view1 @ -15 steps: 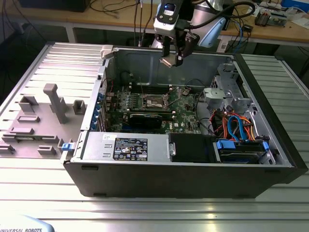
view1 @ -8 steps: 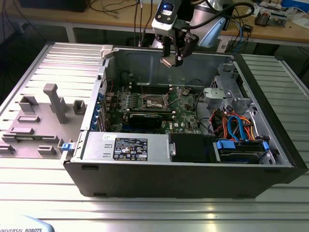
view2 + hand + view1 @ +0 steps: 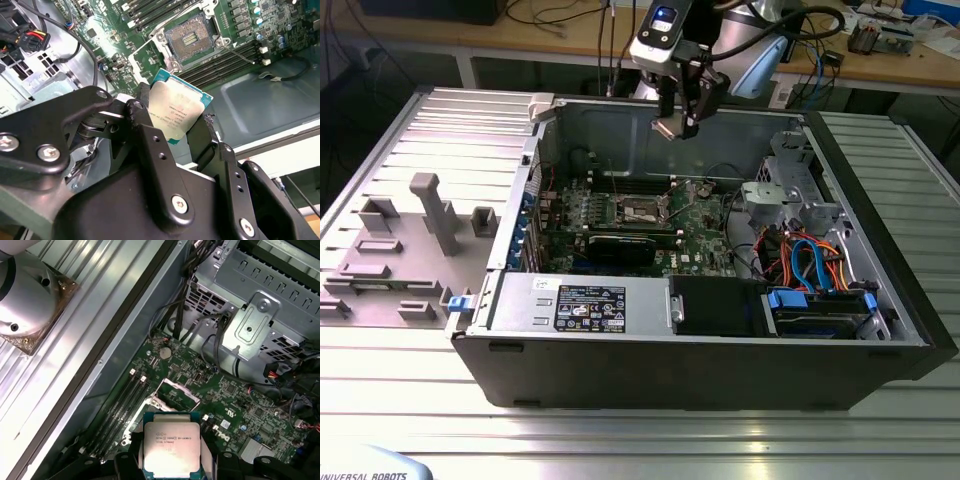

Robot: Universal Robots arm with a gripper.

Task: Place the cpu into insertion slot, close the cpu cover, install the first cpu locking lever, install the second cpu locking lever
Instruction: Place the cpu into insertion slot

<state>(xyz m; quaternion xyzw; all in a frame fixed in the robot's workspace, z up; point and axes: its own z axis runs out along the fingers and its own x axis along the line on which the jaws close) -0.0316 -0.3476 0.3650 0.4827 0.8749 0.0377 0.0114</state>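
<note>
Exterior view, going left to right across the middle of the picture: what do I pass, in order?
grey fixture block → blue clips → insertion slot → metal drive cage

- An open black computer case (image 3: 700, 375) lay across the middle of the exterior view.
- A labelled power supply (image 3: 585, 303) sat inside it, at lower centre-left.
- Blue and orange cables (image 3: 812, 262) bunched at centre-right.
- A grey fixture plate (image 3: 470, 150) with upright blocks lay at the exterior view's left.
- A wooden bench (image 3: 560, 35) ran along the top.

Seemingly open room above insertion slot (image 3: 192, 37)
</note>
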